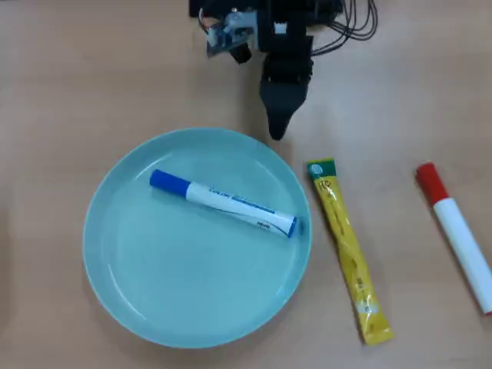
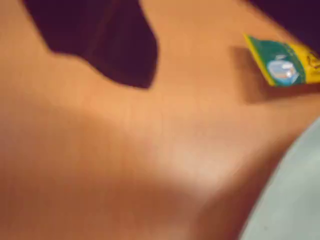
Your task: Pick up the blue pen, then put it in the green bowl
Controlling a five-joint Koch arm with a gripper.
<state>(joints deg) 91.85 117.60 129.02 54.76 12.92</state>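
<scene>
On the plain wooden surface (image 1: 77,77), the slim white-barrelled blue pen (image 1: 223,202) already lies inside the wide, shallow mint-green bowl (image 1: 115,277), so I should lift my black end effector (image 1: 277,131), whose jaws are wide apart, straight away without touching the rim.

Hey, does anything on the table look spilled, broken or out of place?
Nothing stands out. The pen lies flat inside the bowl, the yellow sachet and red marker lie intact on the table, and the claw is clear of everything.

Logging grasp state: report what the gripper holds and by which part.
Nothing is held. The gripper is over bare table beyond the green bowl rim; the blue pen lies inside the bowl.
</scene>
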